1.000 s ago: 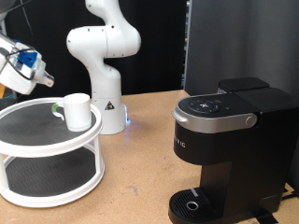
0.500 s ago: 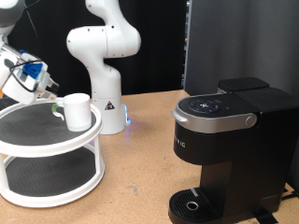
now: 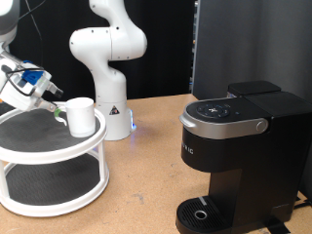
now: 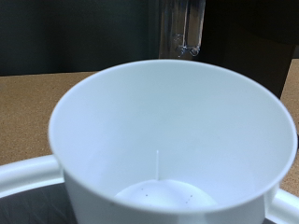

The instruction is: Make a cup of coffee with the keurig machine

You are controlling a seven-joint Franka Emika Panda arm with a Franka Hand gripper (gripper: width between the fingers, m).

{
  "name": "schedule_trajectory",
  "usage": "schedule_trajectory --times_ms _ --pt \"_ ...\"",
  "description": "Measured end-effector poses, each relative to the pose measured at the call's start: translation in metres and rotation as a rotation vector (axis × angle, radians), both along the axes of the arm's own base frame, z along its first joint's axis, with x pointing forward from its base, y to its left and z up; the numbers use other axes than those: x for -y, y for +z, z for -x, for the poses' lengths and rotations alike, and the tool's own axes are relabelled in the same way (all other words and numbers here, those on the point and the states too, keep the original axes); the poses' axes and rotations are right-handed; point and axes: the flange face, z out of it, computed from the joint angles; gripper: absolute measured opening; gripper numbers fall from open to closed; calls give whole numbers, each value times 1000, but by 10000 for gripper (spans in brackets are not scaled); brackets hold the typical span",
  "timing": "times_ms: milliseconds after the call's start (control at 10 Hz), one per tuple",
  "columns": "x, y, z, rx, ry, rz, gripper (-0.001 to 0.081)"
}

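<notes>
Exterior view: the tool (image 3: 51, 99) sits at this view's left edge, just beside the cup (image 3: 80, 116), which lies toward this view's right of it.
Cup: upright on the top tier of a white two-tier round stand (image 3: 58, 156), near that tier's right rim; a small green thing shows between cup and tool, too small to name.
Wrist view: the cup (image 4: 177, 140) fills the picture, mouth open and empty, so the tool looks straight at it from close by.
Tool state: the fingers are about half spread and still opening; nothing shows between them.
Keurig machine (image 3: 239, 156): stands on the bench (image 3: 136, 195) at the exterior view's right, well apart from the cup, lid down, drip tray bare.
Open room: bare bench lies between stand and machine; the white arm base (image 3: 107, 68) stands just behind the cup.
Work so far: cup not yet at the machine.
</notes>
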Motion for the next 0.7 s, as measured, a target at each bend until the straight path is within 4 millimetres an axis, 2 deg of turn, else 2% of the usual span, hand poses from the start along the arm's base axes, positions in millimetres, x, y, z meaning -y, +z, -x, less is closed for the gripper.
schedule_trajectory --times_ms 700 --pt "1 -7 1 37 -61 -8 806"
